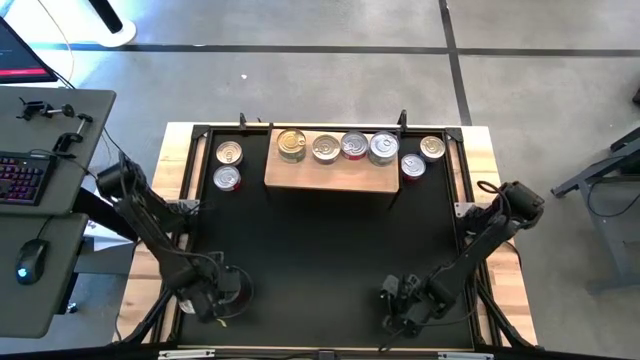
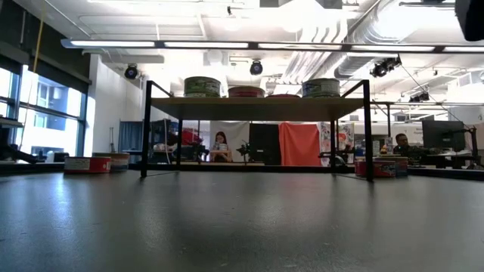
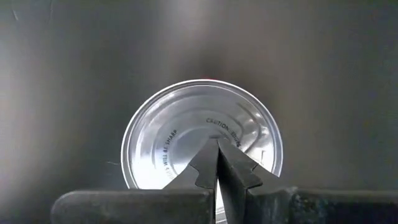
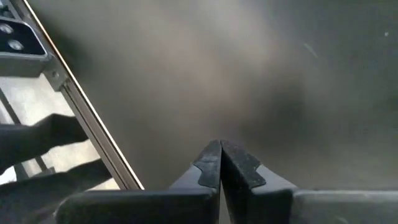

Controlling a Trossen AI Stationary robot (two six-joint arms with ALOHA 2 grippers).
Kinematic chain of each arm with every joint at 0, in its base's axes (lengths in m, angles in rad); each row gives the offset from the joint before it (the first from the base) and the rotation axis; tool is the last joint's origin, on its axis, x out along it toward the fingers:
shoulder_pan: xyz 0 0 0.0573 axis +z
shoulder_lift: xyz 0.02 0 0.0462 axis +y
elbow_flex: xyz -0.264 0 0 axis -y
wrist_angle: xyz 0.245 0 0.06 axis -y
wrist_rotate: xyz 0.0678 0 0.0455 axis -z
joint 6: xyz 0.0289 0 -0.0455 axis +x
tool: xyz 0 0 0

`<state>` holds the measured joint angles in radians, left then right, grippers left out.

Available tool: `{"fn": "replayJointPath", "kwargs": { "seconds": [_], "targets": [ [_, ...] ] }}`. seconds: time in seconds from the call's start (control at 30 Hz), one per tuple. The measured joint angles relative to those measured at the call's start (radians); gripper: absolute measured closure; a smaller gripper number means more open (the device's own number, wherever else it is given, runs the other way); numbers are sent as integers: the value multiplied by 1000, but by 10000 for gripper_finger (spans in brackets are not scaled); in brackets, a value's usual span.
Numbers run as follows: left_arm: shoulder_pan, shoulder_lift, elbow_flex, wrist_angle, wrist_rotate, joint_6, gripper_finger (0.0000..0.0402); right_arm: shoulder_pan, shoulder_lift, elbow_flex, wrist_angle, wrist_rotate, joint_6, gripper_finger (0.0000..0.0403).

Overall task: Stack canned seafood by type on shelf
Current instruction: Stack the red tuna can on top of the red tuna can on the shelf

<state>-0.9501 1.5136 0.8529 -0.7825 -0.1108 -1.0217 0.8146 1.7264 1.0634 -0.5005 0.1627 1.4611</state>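
The wooden shelf (image 1: 330,176) stands at the far middle of the black mat, and several tins (image 1: 325,148) sit in a row on its top, also seen in the low view (image 2: 202,86). Two tins (image 1: 228,165) rest on the mat left of the shelf and two (image 1: 421,157) right of it. One silver-lidded tin (image 3: 168,137) sits upright on the mat at the near left. My left gripper (image 3: 217,142) is shut right above its lid. My right gripper (image 4: 220,144) is shut over bare mat at the near right (image 1: 398,305). My left gripper points down from above with its shut fingertips (image 3: 208,155) over the middle of the tin's silver lid (image 3: 186,124). I cannot tell whether the tips touch the lid. The tin stands flat on the mat.
The black mat (image 1: 320,250) lies bare between the shelf and both grippers. A metal frame rail (image 4: 81,106) runs along the mat's edge beside my right gripper. A desk with keyboard and mouse (image 1: 30,180) stands left of the table. People sit in the room behind (image 2: 220,143).
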Motion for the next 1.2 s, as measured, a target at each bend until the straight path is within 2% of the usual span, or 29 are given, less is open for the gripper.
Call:
{"fn": "replayJointPath", "kwargs": {
  "seconds": [0.17, 0.23, 0.4, 0.53, 0.67, 0.83, 0.97, 1.13, 1.2],
  "targets": [
    [43, 79, 35, 9, 9, -17, 401, 0, 0, 0, 41, 47, -24, 403],
    [70, 101, 54, 55, -34, 17, 401, 0, 1, 0, 79, 61, -56, 403],
    [177, 157, 93, 254, -182, 139, 401, -24, 1, 1, 184, 96, -123, 403],
    [278, 249, 132, 446, -223, 287, 401, -63, 1, 1, 263, 121, -201, 403],
    [372, 376, 223, 586, -227, 439, 401, -113, 2, 1, 297, 122, -279, 403],
    [459, 467, 388, 553, -202, 642, 401, -174, 2, 1, 334, 118, -365, 403],
    [494, 433, 457, 433, -162, 740, 401, -201, 2, 2, 354, 58, -427, 403],
    [477, 315, 408, 328, -204, 754, 401, -217, 2, 2, 314, 44, -472, 403],
    [459, 279, 353, 354, -235, 745, 401, -236, 2, 2, 290, 62, -472, 403]
  ]
}}
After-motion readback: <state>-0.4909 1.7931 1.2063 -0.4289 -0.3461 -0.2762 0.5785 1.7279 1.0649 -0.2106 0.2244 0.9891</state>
